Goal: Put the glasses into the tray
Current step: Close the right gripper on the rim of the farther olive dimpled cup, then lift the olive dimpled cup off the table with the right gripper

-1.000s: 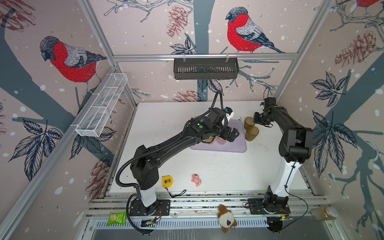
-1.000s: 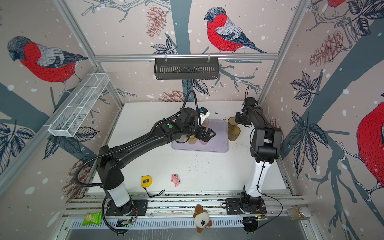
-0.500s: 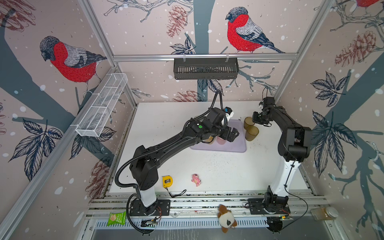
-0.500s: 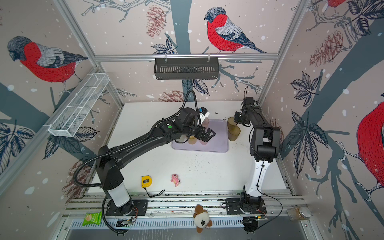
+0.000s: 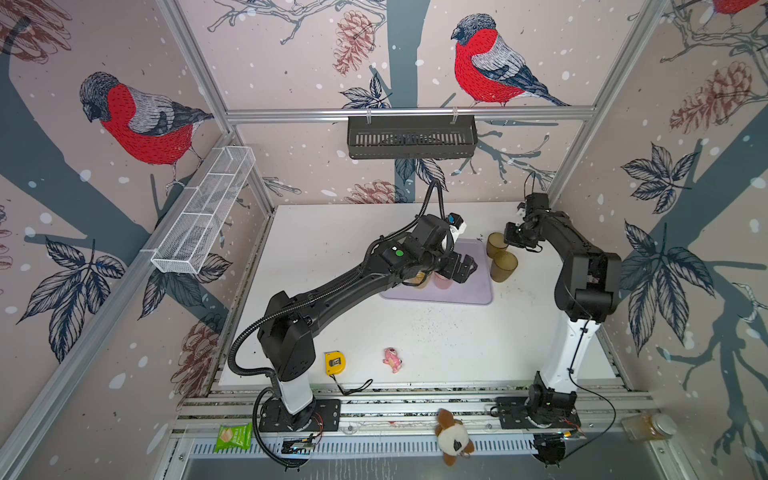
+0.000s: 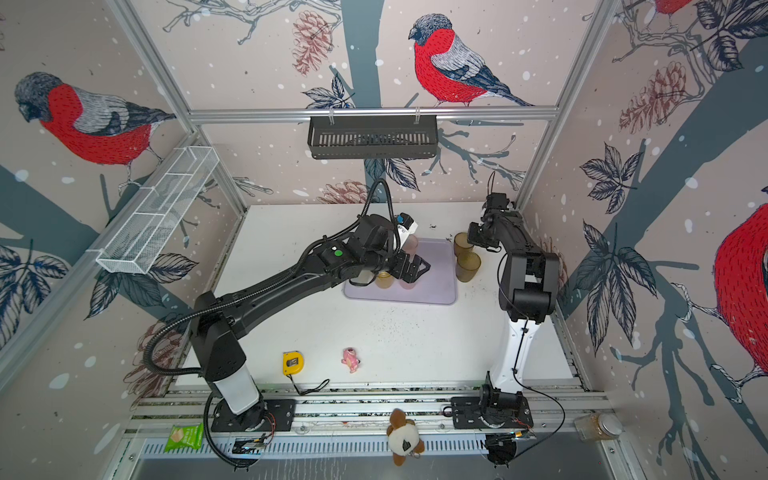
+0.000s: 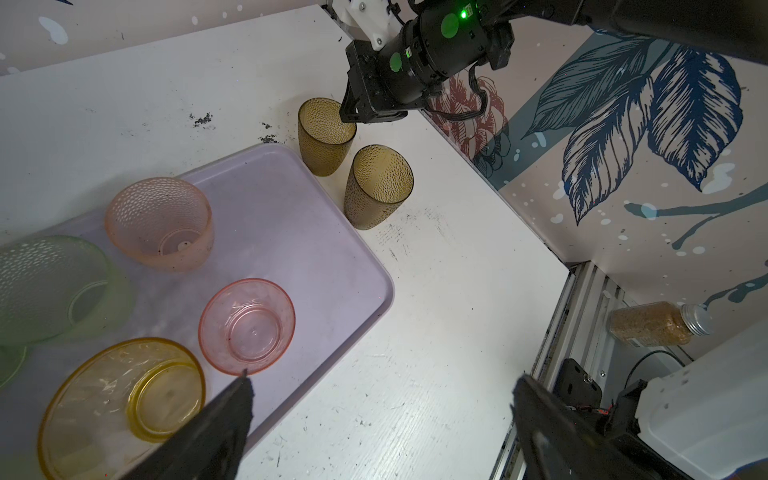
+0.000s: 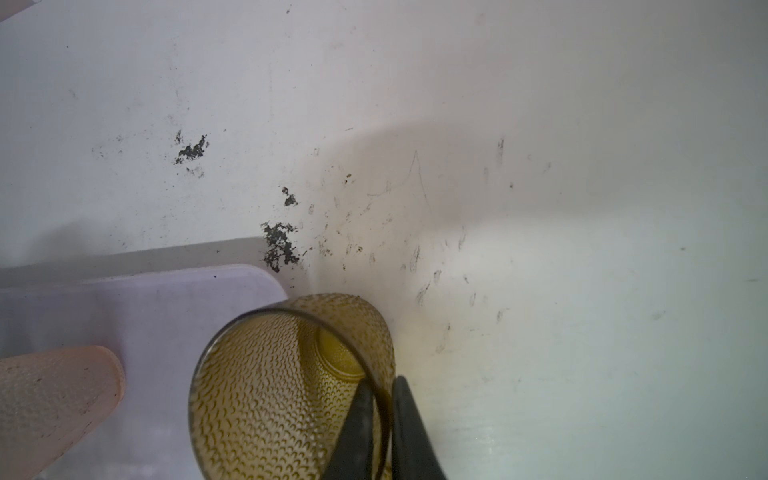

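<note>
Green glass [image 7: 50,286], amber glass [image 7: 120,407], peach glass [image 7: 160,222], pink glass [image 7: 247,326] upright on tray [image 7: 324,232], near table's [image 5: 415,332] far edge. Left gripper [image 5: 464,269] hovers over tray's right half, jaws spread wide, empty. Just beside tray's right edge, on table: near brown glass [image 7: 378,187] free; far brown glass [image 7: 326,135] pinched at rim by right gripper [image 8: 382,382], jaws clenched on it.

The left arm [image 5: 353,278] hides part of the tray [image 5: 476,291], and an edge crops the green glass [image 7: 41,286].
</note>
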Motion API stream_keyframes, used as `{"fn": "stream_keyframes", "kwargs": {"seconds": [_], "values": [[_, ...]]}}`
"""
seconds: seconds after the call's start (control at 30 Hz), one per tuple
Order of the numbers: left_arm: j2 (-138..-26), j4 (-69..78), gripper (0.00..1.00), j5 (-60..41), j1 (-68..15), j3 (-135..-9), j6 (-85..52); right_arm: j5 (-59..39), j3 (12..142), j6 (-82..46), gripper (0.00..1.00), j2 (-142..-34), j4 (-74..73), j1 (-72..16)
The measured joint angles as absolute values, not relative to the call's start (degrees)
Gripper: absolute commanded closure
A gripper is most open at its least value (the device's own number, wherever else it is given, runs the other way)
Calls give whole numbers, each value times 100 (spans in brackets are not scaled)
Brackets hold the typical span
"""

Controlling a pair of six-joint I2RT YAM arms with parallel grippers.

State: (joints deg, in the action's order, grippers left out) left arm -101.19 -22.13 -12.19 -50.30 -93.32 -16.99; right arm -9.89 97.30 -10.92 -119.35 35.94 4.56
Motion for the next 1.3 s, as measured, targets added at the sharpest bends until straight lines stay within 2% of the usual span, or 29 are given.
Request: {"fn": "stream_keyframes", "kwargs": {"seconds": [0.6,1.3], "values": [[-10003,-2202,3,-1194,-5030,-9170,-1782,-891,9791,-1074,97,-11959,3610,454],[-9666,-1988,3,-1177,-5030,-8731,-1940,-888,10401,-1033,99,-11939,3870,231]]}}
